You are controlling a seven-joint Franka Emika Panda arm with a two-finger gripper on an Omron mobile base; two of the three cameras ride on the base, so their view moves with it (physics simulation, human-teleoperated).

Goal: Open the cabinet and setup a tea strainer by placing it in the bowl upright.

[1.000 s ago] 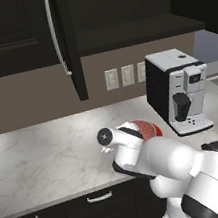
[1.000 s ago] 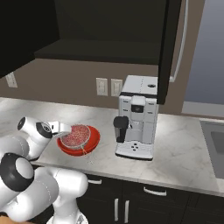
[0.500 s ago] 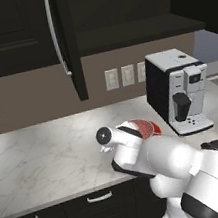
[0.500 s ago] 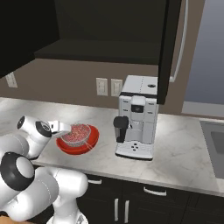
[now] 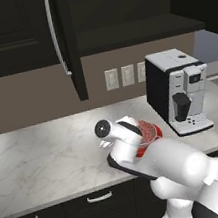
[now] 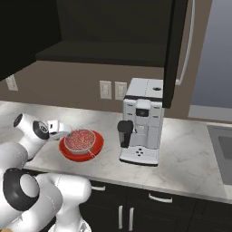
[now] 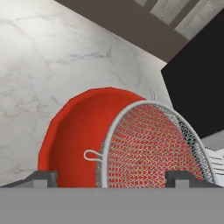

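one tea strainer (image 6: 79,140) in bowl (image 6: 95,150)

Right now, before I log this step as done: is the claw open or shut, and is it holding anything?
Claw: open, holding nothing; the tea strainer sits in the red bowl between its spread fingertips.

Bowl (image 6: 82,151) glossy red, strainer (image 6: 79,140) silver-grey mesh w/ red showing thru, counter (image 5: 48,157) white-grey marble veining, cabinet (image 5: 14,34) near-black w/ silver bar handle, coffee machine (image 6: 142,121) white/black.
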